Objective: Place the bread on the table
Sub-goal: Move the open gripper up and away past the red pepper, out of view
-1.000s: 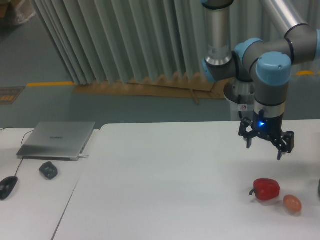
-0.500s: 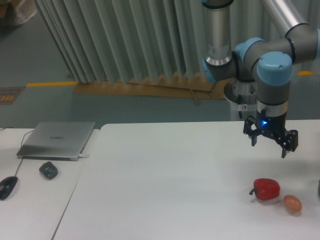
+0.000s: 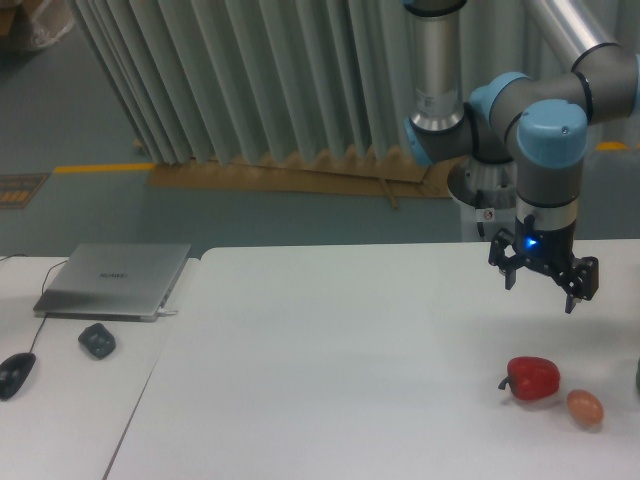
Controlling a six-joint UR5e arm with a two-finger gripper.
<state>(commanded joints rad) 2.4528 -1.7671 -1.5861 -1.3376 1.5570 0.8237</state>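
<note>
the gripper (image 3: 540, 283) had shifted slightly right above the red pepper (image 3: 532, 377), fingers released and empty over the table (image 3: 330, 370). no bread was visible; a grasp was judged still pending.

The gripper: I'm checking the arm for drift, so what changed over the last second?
The gripper shifted slightly right and a little up, jaws open and empty throughout. The red pepper, the pinkish oval, the laptop and the table stayed put. No bread is visible.
</note>
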